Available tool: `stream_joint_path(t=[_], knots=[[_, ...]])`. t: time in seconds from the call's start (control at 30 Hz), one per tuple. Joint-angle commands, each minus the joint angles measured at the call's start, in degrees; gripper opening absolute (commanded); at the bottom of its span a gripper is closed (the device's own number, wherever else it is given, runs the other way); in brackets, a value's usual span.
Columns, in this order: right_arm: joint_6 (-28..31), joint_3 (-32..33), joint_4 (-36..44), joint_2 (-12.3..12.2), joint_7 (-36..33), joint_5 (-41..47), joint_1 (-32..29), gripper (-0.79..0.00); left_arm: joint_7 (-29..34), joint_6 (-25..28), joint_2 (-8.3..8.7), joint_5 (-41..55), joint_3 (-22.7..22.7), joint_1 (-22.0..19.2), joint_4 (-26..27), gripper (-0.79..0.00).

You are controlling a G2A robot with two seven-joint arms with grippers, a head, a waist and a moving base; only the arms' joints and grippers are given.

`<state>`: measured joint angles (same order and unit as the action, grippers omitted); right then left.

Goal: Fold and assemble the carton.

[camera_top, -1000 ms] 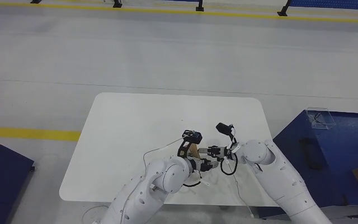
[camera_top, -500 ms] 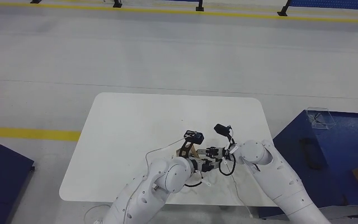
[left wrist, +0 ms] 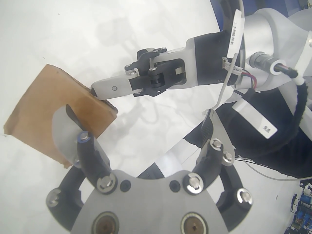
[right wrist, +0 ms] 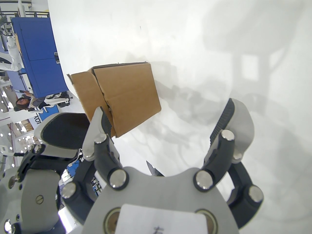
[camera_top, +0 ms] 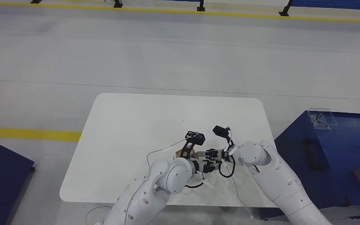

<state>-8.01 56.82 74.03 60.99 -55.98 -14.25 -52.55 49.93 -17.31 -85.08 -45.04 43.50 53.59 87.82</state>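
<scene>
Judging the work as partly done at best. Seeing the brown carton (right wrist: 126,96) sitting on the white surface (camera_top: 140,124), in the lower middle of the top view, between the two hands. Noting, in the right wrist view, two cardboard panels meeting along a ragged open seam left of centre, with one flap edge poking out toward the left. Reckoning the folding as started but the closing as not finished, and not being able to judge the carton's far end. Finding the left hand (left wrist: 136,122) spread apart, clamping nothing, with one finger (left wrist: 63,125) lying against the carton's near face at the lower left of its own view. Finding the right hand (right wrist: 168,113) likewise spread apart, gripping nothing, with one fingertip (left wrist: 105,92) pressing on the carton's upper edge, just left of centre in the left wrist view. Expecting the remaining work to be pushing the loose panels square, tucking the flap in and closing the seam. Counting one carton, two hands and one surface.
</scene>
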Motion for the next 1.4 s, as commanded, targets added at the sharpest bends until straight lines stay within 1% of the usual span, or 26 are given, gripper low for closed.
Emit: stream_joint_path(t=[0.0,0.17,0.27,0.47,0.7,0.83,0.9,1.07,1.1,1.13,1.2,1.23,1.27,1.3,1.33,1.37], knots=[[0.1,-0.2,-0.4,0.1,0.1,-0.1,0.1,0.000,0.2,-0.1,-0.11,0.1,-0.1,-0.1,-0.4,0.000],[0.2,0.4,-0.9,0.3,0.9,1.6,0.5,0.000,0.4,-0.4,-0.43,-0.1,-0.4,-0.5,-1.4,0.000],[0.5,1.0,0.1,0.3,1.3,2.4,0.2,0.000,0.6,-0.5,-0.58,-0.1,-0.4,-0.7,-1.8,0.000],[-0.1,-0.2,0.8,0.5,1.2,0.6,-0.2,0.000,0.8,-0.7,-0.60,-0.4,0.2,-0.3,-1.4,0.000],[-0.7,-2.0,-1.3,1.2,1.4,-0.4,1.1,0.000,1.2,-0.5,-0.37,-1.4,1.0,0.8,-0.1,0.000],[-0.7,-1.0,-1.1,1.2,1.6,1.0,1.1,0.000,0.1,-0.4,-0.25,-1.9,1.7,1.7,1.9,0.000],[-1.3,-0.2,-0.7,1.1,0.2,2.5,1.0,0.000,-2.3,-1.1,-0.13,-1.5,3.0,2.8,4.3,0.000],[-1.1,0.2,-0.4,1.0,-0.1,2.8,0.9,0.000,-2.7,-0.7,-0.13,-0.8,3.3,3.1,4.8,0.000],[-0.8,0.2,-0.3,1.0,0.0,2.6,0.7,0.000,-3.3,1.2,-0.13,2.2,4.0,3.9,6.3,0.000],[-0.9,0.7,0.3,0.9,0.5,2.5,0.6,0.000,-2.9,4.2,0.15,3.2,4.7,4.6,7.3,0.000],[-2.2,2.2,1.0,0.5,3.5,1.2,0.1,0.000,-2.8,6.9,1.30,-4.9,6.8,4.4,9.0,0.000],[-2.6,2.7,1.5,0.4,4.0,0.7,-0.3,0.000,-3.1,8.5,1.85,-7.7,7.8,5.2,9.9,0.000],[-2.9,3.1,1.9,0.2,3.7,0.2,-0.7,0.000,-1.8,11.0,2.31,-7.6,8.8,6.2,10.4,0.000],[-3.2,3.4,2.1,0.0,2.5,-0.3,-0.9,0.000,-0.1,15.6,2.74,-5.9,10.0,6.5,11.0,0.000],[-3.4,3.8,2.4,-0.2,2.2,-1.1,-0.9,0.000,0.5,21.0,3.28,-6.2,11.3,6.4,10.8,0.000],[-3.5,4.4,2.6,-0.3,2.8,-1.4,-1.1,0.000,0.0,24.9,3.83,-7.1,13.0,6.7,9.8,0.000]])
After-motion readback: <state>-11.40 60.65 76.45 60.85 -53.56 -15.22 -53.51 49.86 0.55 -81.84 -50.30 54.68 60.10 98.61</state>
